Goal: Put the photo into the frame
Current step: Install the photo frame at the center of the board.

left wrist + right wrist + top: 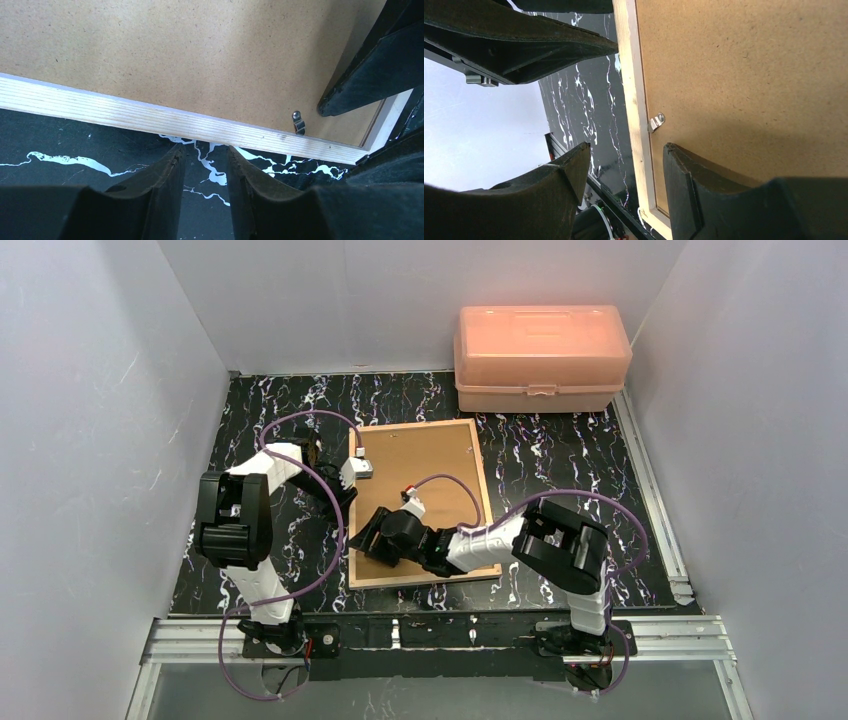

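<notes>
Item: the frame, lying face down near the middle of the table, light wood back uppermost, set slightly askew to the table's edges. Contents: a plain brown backing board fills the opening inside the rails. One small metal clip sits at the seam between board and left rail, toward the near corner. The photo: not in view in any picture (whether it lies beneath the board or elsewhere cannot be told). Left gripper: low over bare table just beside the frame's left rail, fingers partly apart with only tabletop showing between them, holding nothing. Right gripper: at the frame's near left corner, fingers well apart and straddling the left rail, one over the board, the other over the table, closed on nothing. The clip lies just ahead of its fingertips. Also present: an orange lidded box at the far edge, close behind the frame's far right corner. Status, as a judgement: if the photo is under the board, the loading is done and what remains is securing the clips and perhaps turning the frame over. If it is not, the board must come out first. Both grippers being stationed by the clip suggests that fastening or unfastening is the step in hand.
</notes>
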Available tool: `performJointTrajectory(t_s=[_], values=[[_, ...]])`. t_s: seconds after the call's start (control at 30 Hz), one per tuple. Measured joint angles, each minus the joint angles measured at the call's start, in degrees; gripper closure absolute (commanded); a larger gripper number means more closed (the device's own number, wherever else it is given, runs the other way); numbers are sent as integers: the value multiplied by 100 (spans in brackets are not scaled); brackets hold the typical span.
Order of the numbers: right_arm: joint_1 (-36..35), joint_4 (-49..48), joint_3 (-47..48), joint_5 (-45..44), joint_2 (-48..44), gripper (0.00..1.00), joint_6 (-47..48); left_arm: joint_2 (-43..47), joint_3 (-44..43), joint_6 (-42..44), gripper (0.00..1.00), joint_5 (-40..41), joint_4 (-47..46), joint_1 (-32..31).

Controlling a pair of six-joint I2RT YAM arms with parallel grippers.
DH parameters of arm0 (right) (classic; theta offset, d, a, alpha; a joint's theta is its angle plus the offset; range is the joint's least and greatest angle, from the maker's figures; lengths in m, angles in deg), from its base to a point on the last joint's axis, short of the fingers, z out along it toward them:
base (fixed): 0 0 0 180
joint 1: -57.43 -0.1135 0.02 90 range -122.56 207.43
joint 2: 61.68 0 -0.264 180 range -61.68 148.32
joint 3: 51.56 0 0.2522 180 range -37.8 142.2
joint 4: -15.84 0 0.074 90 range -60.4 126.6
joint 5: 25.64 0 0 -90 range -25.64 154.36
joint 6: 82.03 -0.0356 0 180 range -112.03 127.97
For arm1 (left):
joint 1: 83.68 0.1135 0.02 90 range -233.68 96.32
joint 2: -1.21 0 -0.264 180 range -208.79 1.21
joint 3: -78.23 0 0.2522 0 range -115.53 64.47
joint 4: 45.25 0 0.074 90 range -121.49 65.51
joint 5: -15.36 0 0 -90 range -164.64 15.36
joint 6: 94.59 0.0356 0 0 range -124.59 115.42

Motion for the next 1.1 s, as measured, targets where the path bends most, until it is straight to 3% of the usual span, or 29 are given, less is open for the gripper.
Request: performJointTrajectory(t_s=[0.93, 1.1], values=[[-9, -219, 389, -35, 396, 37, 83, -146, -251, 70, 72, 90, 302, -151], [-4, -173, 275, -101, 210, 32, 503, -153, -315, 57, 68, 76, 387, -127]])
